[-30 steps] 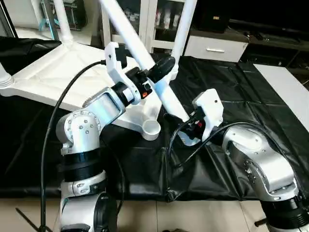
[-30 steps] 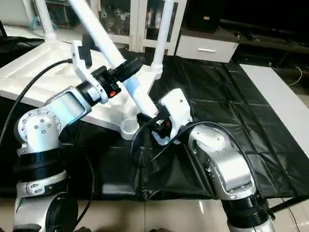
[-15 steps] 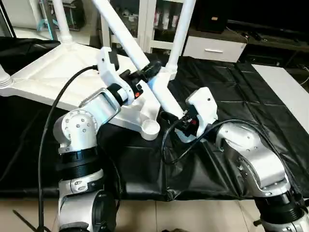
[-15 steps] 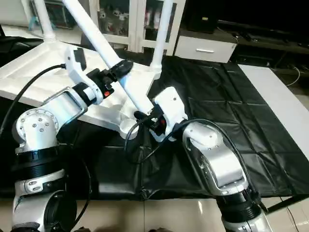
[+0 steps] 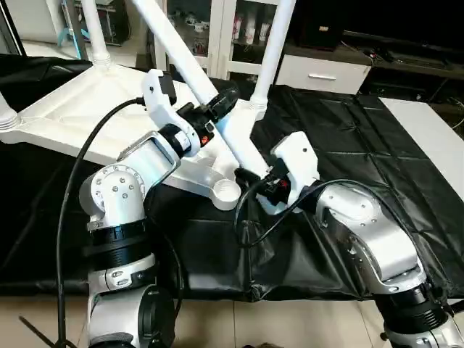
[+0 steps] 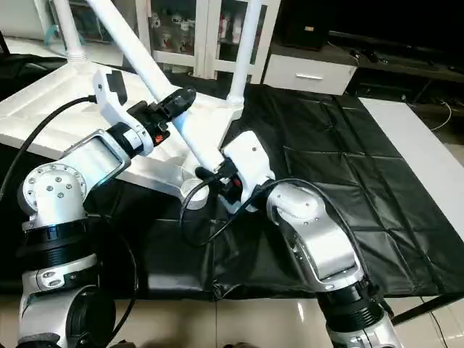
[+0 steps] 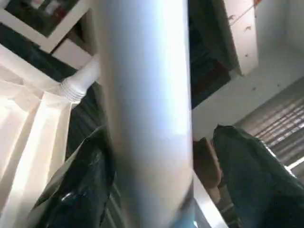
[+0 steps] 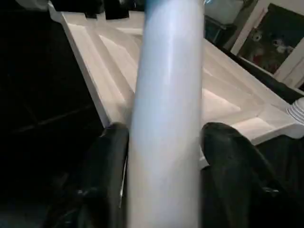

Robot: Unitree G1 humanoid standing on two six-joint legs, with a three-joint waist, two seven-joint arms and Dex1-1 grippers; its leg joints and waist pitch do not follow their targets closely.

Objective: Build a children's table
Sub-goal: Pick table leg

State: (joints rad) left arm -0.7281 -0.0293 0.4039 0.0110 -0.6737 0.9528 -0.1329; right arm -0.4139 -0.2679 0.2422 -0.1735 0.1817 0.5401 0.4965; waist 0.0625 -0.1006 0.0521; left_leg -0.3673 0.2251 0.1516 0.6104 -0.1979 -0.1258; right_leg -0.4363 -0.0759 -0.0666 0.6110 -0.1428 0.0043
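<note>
So the white tabletop (image 5: pixel 87 109) is lying upside down on a black sheet (image 5: pixel 348 138), ribbed underside up, sitting out around 10 to 11 o'clock from the robot. Three white legs are already standing upright in corner sockets: one at the far corner (image 5: pixel 93 29), one at the left edge (image 5: pixel 6 116), and one at about 12 o'clock (image 5: pixel 274 51). The near corner socket (image 5: pixel 227 191) is open and has nothing in it. The fourth leg (image 5: pixel 196 72) is the loose one, tilted hard, its top leaning off to 11 o'clock and its lower end coming down just beside that open socket, a bit to the 3 o'clock side of it. Both claws are on it. The left gripper (image 5: pixel 221 109) has its black fingers (image 7: pixel 80 190) either side of the tube about midway up, and the wrist view shows the tube running right between them. The right gripper (image 5: pixel 250 181) is lower down, near the bottom end, fingers (image 8: pixel 228 156) flanking the tube the same way. Looks clamped in both, though I can't swear the pads are pressing hard. A white cabinet (image 5: pixel 322 72) sits behind the sheet at 1 o'clock.
</note>
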